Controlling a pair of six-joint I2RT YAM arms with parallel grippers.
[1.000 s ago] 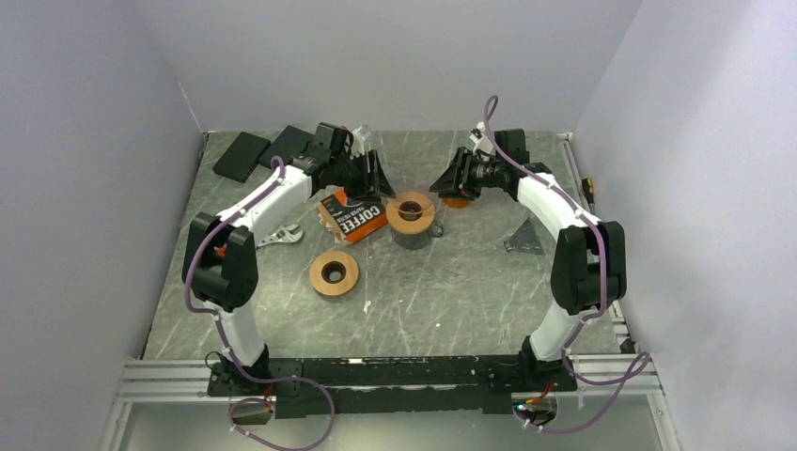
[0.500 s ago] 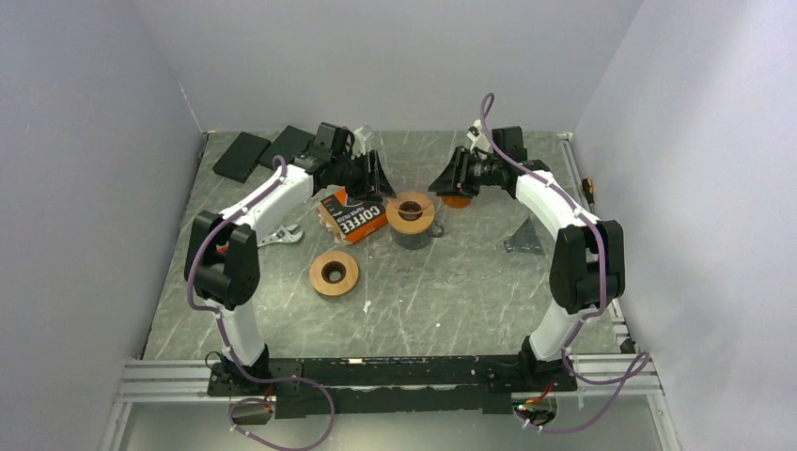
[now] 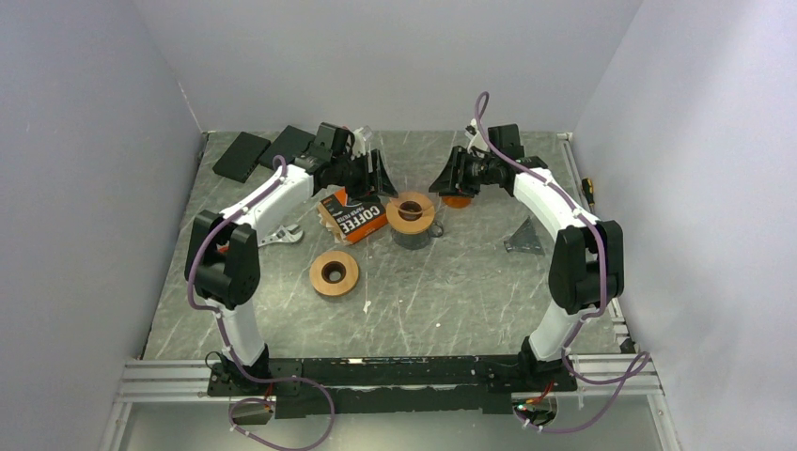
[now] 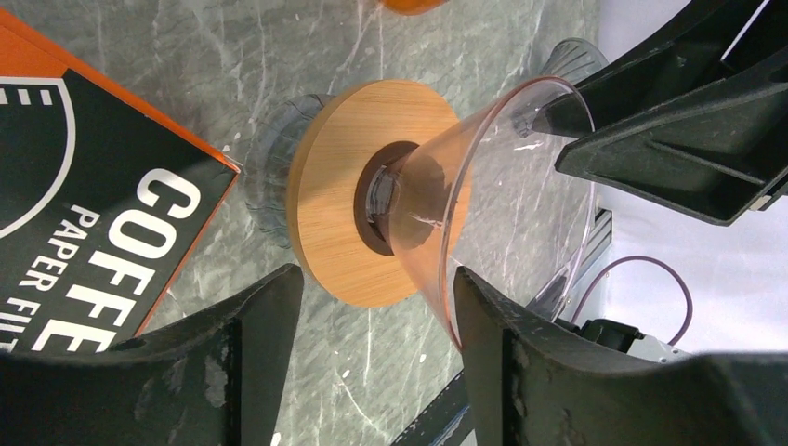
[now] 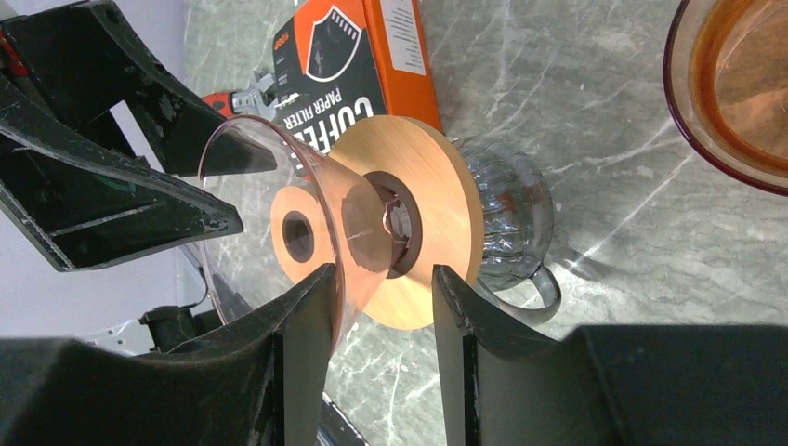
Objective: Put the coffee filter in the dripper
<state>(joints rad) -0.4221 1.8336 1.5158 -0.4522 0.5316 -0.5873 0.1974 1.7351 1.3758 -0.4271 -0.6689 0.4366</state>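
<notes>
We see no loose filter anywhere; the papers seem to be inside the orange filter box point(image 3: 355, 217), which lies just left of the dripper point(image 3: 411, 210). The left gripper point(image 4: 372, 283) hangs close on the dripper's left and the right gripper point(image 5: 383, 274) close on its right, the left's jaws fairly wide apart, the right's only partly open, and nothing between them. The worst risk, we judge, is a knock: the clear cone sits high on a wooden collar point(image 4: 339, 190) over a glass server point(image 5: 509, 221), so either arm swinging toward the box could tip it, or shove it into the orange bowl point(image 5: 739, 84) just beyond it. Pulling one thin paper may also drag out several.
</notes>
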